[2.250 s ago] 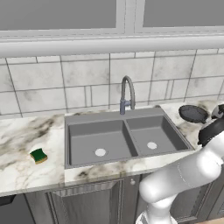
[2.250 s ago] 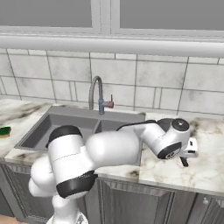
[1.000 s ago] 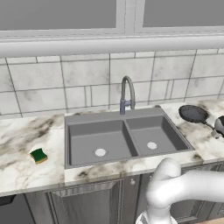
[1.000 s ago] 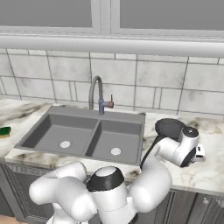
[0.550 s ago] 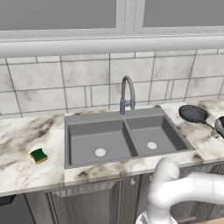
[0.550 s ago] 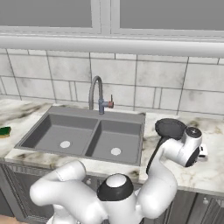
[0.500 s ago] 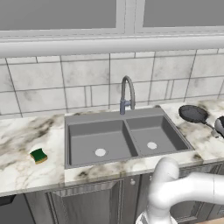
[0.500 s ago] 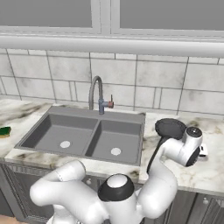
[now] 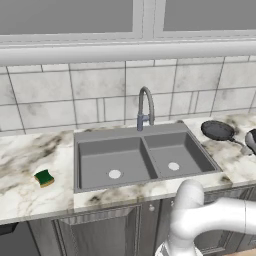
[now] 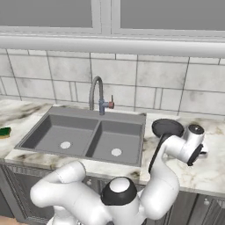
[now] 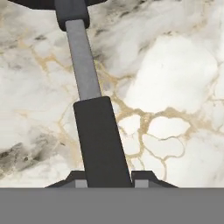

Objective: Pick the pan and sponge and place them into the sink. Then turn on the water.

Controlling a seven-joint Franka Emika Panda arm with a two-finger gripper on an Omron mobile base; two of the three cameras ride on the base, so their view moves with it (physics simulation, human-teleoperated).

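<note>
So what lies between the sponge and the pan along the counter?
In the left base view, the sink with its faucet lies between the sponge on the left and the pan on the right, plus bare marble countertop.

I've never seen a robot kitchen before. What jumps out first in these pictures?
The big white robot arm curls up from the bottom and reaches right, its gripper down at the black handle of the pan, which sits on the marble counter right of the sink. The wide grey double sink lies in the middle under an arched faucet. A small green sponge lies far left.
</note>
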